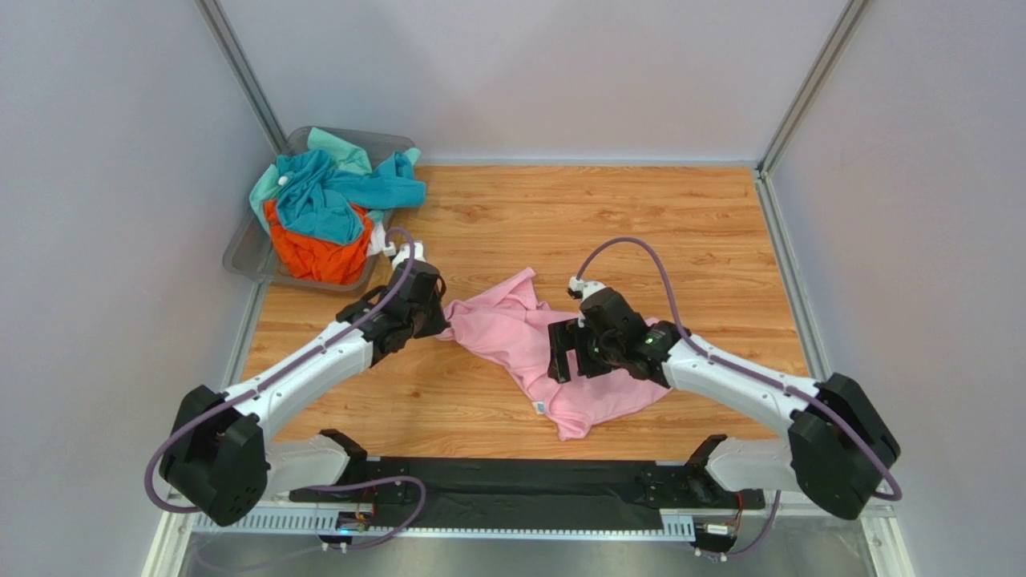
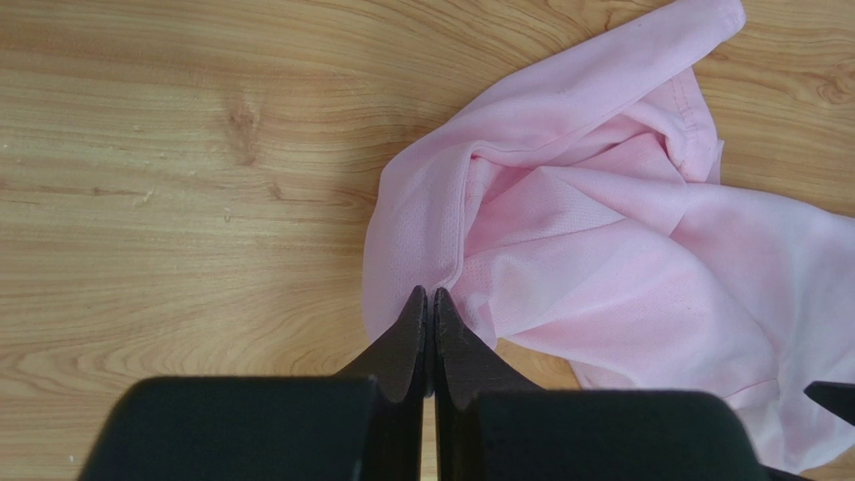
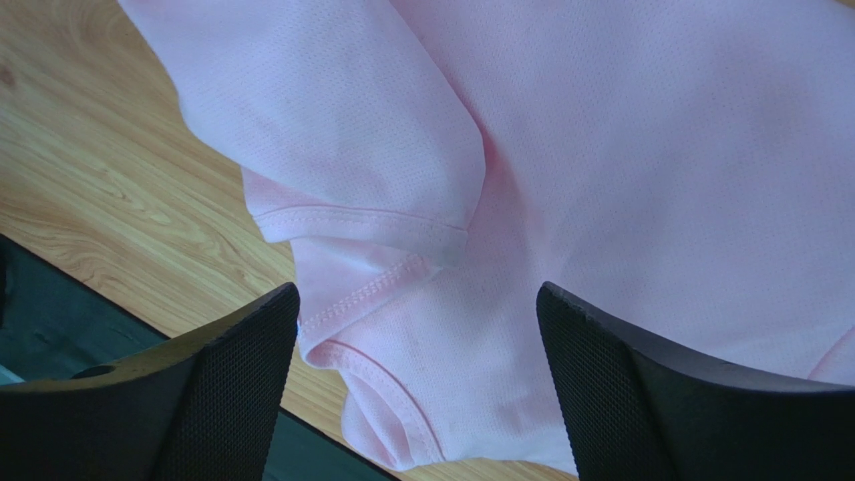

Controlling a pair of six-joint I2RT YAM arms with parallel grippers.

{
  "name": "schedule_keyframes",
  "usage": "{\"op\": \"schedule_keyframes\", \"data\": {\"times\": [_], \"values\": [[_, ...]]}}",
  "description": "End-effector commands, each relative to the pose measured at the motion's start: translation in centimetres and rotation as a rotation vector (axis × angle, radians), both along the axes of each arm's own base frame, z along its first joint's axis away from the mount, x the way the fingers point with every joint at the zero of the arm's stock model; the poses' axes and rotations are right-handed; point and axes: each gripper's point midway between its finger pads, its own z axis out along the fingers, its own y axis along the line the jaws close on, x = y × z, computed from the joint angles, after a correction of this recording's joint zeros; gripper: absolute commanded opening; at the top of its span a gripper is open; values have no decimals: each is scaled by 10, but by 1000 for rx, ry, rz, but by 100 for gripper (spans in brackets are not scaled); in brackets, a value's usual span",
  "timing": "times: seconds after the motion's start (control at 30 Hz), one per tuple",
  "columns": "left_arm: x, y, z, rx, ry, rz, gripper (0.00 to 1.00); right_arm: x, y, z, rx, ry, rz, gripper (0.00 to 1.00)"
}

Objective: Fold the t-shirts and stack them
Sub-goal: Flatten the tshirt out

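A crumpled pink t-shirt (image 1: 530,343) lies in the middle of the wooden table. My left gripper (image 1: 436,315) is at its left edge, shut on a fold of the pink cloth; in the left wrist view the shirt (image 2: 602,230) runs up and right from the closed gripper (image 2: 430,296). My right gripper (image 1: 568,358) hovers over the shirt's right half, open and empty. In the right wrist view the shirt's hems and a sleeve (image 3: 482,200) lie between the spread fingers (image 3: 231,371).
A grey bin (image 1: 247,247) at the back left holds teal and orange t-shirts (image 1: 319,204). Bare wooden table (image 1: 674,216) lies behind and right of the pink shirt. A black strip (image 1: 506,481) runs along the near edge between the arm bases.
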Motion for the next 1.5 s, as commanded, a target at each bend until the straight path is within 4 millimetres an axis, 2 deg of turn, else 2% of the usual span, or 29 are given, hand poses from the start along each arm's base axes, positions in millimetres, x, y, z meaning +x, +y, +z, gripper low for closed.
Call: {"op": "schedule_keyframes", "data": {"times": [0.0,0.23,0.33,0.37,0.43,0.47,0.5,0.63,0.7,0.73,0.83,0.87,0.9,0.93,0.97,1.03,1.1,1.13,1.17,1.2,1.23,1.27,1.3,1.33,1.37,1.4,1.43,1.47], "values": [[3,4,8,-20,-38,31,0,27,34,21,105,-71,-17,87],[0,5,9,-29,-44,36,0,41,41,4,74,-76,-42,79],[0,7,8,-24,-41,46,0,41,49,6,101,-68,-21,61],[0,9,8,-19,-39,51,0,41,50,8,108,-68,-18,52],[0,9,9,-22,-42,54,0,37,52,10,120,-64,-4,44],[-1,9,9,-22,-43,55,0,35,53,11,125,-61,1,33],[0,9,11,-25,-45,58,0,32,52,13,127,-56,8,27],[-1,10,12,-24,-48,58,0,19,43,15,102,-56,20,19],[-2,11,12,-27,-48,60,0,13,38,16,88,-53,28,4],[-2,11,13,-29,-52,60,0,11,38,16,83,-52,33,0],[-2,11,16,-34,-61,54,0,9,35,24,58,-90,61,0],[-2,9,19,-40,-68,45,0,7,28,28,26,-100,66,0],[0,8,27,-45,-89,36,0,15,21,35,-20,-148,39,0],[0,7,33,-47,-99,27,0,16,17,43,-41,-175,40,0],[3,5,52,-70,-141,21,0,23,7,65,-75,-236,15,0],[6,4,73,-88,-192,7,0,28,-4,89,-95,-298,-14,0],[9,2,114,-129,-294,-12,0,34,-16,132,-82,-408,-38,0],[9,0,128,-146,-331,-28,0,35,-18,149,-68,-450,-33,0],[10,0,156,-163,-403,-49,0,35,-23,180,-37,-514,-37,0],[9,-1,173,-178,-441,-58,0,34,-24,200,-12,-549,-33,0],[7,-6,203,-216,-496,-90,0,28,-31,215,1,-570,-29,0],[3,-7,221,-228,-531,-118,0,25,-33,231,22,-593,-25,0],[0,-9,238,-247,-562,-138,0,22,-35,266,72,-654,-15,0],[-6,-14,254,-277,-588,-181,0,17,-37,282,97,-680,2,0],[-13,-14,287,-307,-654,-205,0,6,-38,302,150,-706,35,0],[-19,-14,303,-327,-689,-221,0,-3,-40,331,204,-759,64,0],[-28,-17,321,-357,-723,-260,0,-13,-40,349,251,-788,107,0],[-39,-15,351,-390,-792,-284,0,-29,-36,365,316,-798,173,0]]}}
